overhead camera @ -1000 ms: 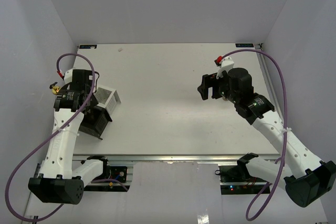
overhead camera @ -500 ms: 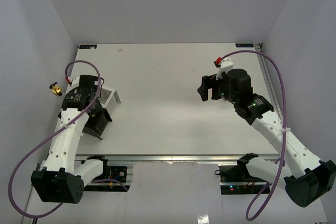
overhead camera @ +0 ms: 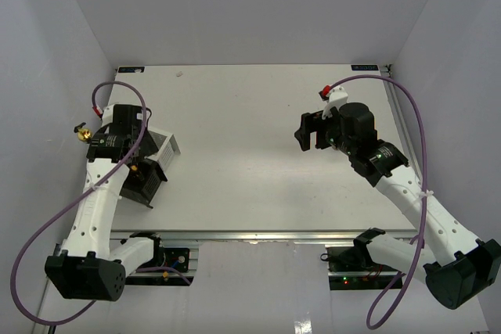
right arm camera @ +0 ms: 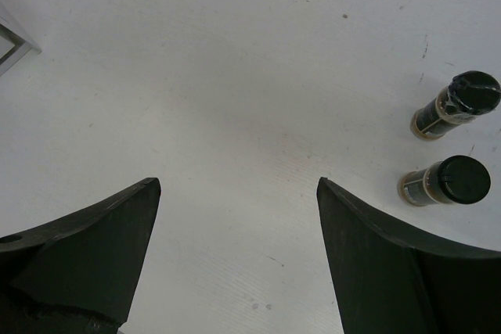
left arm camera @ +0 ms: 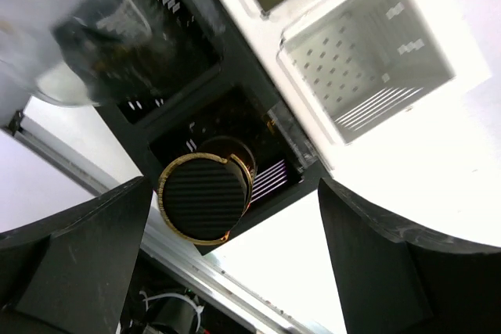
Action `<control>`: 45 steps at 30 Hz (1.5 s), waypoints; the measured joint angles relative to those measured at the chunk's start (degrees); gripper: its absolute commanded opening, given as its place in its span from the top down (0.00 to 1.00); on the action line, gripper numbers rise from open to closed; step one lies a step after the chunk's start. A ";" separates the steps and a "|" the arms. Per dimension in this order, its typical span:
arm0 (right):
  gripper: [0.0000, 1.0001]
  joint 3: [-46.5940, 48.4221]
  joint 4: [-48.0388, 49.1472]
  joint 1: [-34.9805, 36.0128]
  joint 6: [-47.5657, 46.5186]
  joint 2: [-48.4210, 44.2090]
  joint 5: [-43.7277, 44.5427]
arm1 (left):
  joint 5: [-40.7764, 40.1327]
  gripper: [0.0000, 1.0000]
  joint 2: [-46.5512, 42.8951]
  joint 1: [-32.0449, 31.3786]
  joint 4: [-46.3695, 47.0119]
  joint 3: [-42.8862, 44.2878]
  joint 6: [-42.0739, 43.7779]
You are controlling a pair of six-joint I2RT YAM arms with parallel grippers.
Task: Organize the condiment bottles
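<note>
two dark-capped bottles (right arm camera: 445, 181) stand on the table (right arm camera: 235, 52) near my right gripper (right arm camera: 238, 181), its fingers spread over nothing. my left gripper (left arm camera: 233, 181) is spread too, straddling the gold-capped bottle (left arm camera: 205, 197), which stands upright in a black pocket of the rack (left arm camera: 235, 68), walls keeping it steady.

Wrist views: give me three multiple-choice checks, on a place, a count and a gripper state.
1. The gold-capped bottle is: A in a black compartment of the rack; B in a white compartment; C outside it.
2. Count of black-capped bottles in the right wrist view: A one; B two; C four.
3. The left gripper is: A shut on the bottle; B out of view; C open.
A: black walls surround it. B: two stand side by side. C: its fingers stand wide apart.
</note>
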 measured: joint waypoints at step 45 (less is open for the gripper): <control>0.17 -0.74 4.13 -23.61 3.63 25.50 5.35 | 22.93 0.02 16.38 -33.77 33.46 -9.06 2.02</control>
